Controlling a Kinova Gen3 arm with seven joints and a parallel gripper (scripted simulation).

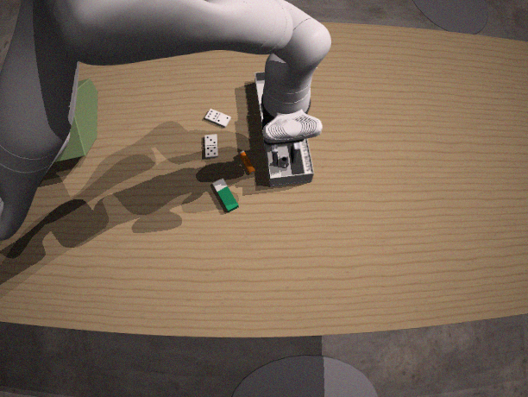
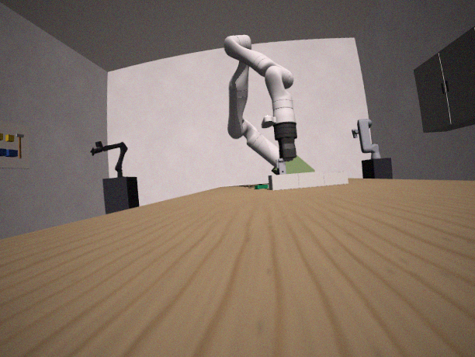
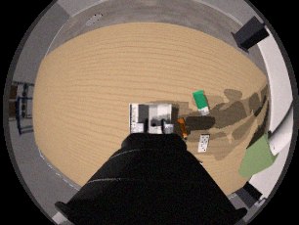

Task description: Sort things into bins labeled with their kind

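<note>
My gripper hangs over the near end of the grey bin, with its fingers open. A small dark grey piece lies inside the bin just below the fingers, free of them. The arm's wrist hides the middle of the bin. On the table left of the bin lie a small orange stick, a green and white block and two white dominoes. In the wrist view the bin is straight below, with the green block to its right. The bin's label is too small to read.
A green wedge stands at the table's far left, partly hidden by the arm's base link. It also shows in the wrist view. In the exterior view the grey bin stands far off, under the gripper.
</note>
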